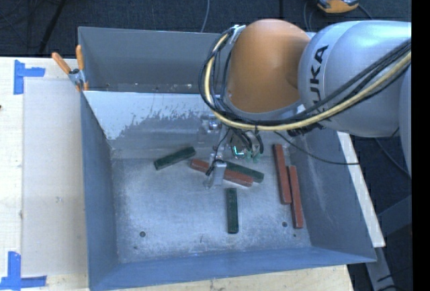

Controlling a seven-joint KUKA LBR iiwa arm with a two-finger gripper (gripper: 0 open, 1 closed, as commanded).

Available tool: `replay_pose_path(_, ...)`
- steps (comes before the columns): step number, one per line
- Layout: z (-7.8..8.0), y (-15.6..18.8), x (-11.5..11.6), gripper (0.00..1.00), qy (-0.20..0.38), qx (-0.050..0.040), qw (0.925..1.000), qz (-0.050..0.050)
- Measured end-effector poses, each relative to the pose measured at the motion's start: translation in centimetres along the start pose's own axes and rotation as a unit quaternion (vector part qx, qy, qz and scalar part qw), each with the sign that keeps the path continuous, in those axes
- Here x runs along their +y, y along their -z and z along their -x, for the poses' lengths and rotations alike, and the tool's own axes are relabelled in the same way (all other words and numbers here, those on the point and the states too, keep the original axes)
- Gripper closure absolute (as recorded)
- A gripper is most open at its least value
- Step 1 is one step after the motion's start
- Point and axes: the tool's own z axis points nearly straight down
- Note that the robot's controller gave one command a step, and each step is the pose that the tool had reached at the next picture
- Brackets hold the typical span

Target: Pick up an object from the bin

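Observation:
My gripper (216, 174) hangs below the orange cover in the middle of the bin, its metal fingertips down at a red-brown stick (232, 175) that lies flat on the floor. A dark green stick (247, 172) crosses over that red-brown one just to the right of the fingers. Another dark green stick (232, 210) lies lengthwise right below the gripper. A third green stick (174, 158) rests to the left, tilted. Whether the fingers clasp anything is hidden by their angle.
Two long red-brown sticks (281, 173) (295, 197) lie side by side along the bin's right wall. The arm and its orange cover hang over the bin's back right part. The bin's front left floor are bare metal.

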Motion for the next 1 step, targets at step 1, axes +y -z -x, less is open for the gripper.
replay_pose_path(1,0.15,0.47,-0.05,0.0,-0.001,-0.0041,1.0,0.0)
